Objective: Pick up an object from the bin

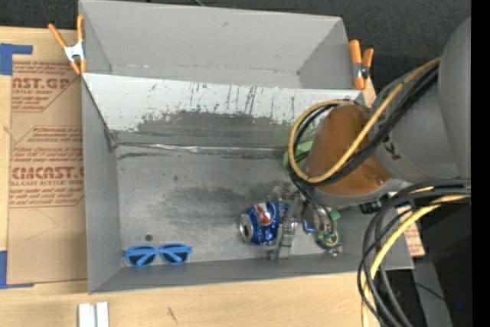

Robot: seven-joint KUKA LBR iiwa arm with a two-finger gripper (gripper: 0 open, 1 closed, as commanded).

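My gripper (pixel 287 232) is low in the bin's front right part, under the orange wrist cover. A crushed blue drinks can (pixel 259 224) with red and white markings lies on its side right against the gripper's left side. I cannot see whether the can is held. Just right of the gripper lies a small green and white thing (pixel 329 237), partly hidden by the cables.
Blue sunglasses (pixel 158 253) lie at the bin's front left, by the front wall. A bit of something green (pixel 294 158) peeks out behind the orange cover near the right wall. The arm and its cables cover the bin's right side.
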